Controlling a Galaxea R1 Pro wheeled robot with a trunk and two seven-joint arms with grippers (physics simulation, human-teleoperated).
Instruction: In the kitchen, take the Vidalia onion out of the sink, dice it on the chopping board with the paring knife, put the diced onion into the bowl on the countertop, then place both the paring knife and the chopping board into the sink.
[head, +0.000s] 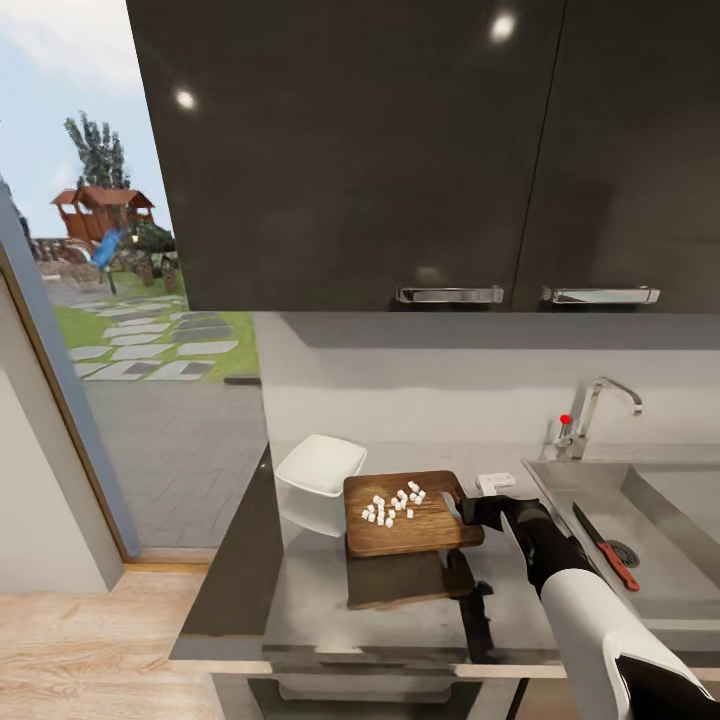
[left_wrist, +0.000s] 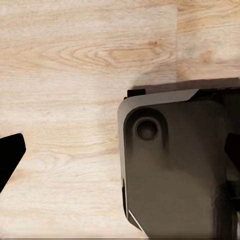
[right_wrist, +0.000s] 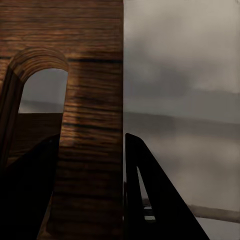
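Along the grey countertop, under dark wall cabinets, the sink sits at the robot's right with its chrome faucet behind, and a window at the left looks onto a garden. Lifted clear of the worktop, the chopping board hangs over its own dark shadow, roughly level. The right gripper grasps it at the handle end; in the right wrist view its two dark fingers stand either side of the wood strip beside the slot hole, clamped on the chopping board. Just left of the board, near its far corner, stands the white bowl, apart from it. Inside the basin lies the paring knife, red handle toward the robot, blade pointing away. Scattered on the raised board is the Vidalia onion, now small white dice. The left wrist view looks down on pale wooden floor and part of the robot's dark base; whether the left gripper is open or closed I cannot tell.
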